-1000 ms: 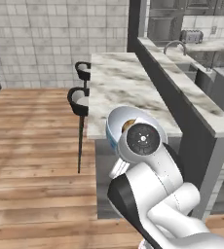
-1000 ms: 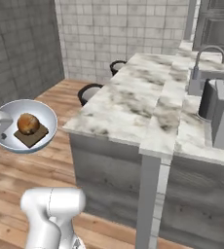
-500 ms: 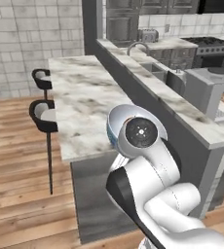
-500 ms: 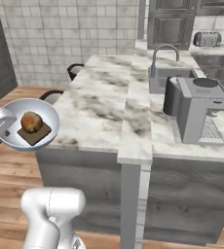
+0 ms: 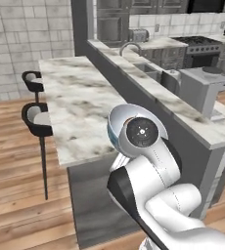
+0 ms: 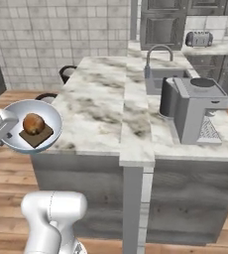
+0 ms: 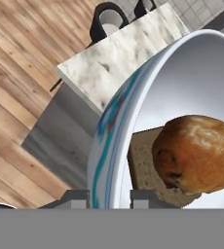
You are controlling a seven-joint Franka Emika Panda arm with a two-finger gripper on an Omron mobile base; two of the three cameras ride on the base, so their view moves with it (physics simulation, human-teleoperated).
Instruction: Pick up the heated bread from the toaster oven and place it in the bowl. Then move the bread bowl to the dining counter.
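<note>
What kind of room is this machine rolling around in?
A rendered home kitchen, it seems: a long marble dining counter with black bar stools, a sink with a curved tap, and a toaster on the back worktop.

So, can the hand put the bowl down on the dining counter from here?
Probably yes: the hand holds the bowl beside the dining counter, whose near marble corner looks bare.

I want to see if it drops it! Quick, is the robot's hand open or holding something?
Gripper: shut on the rim of the bowl, with the bun inside it.
</note>
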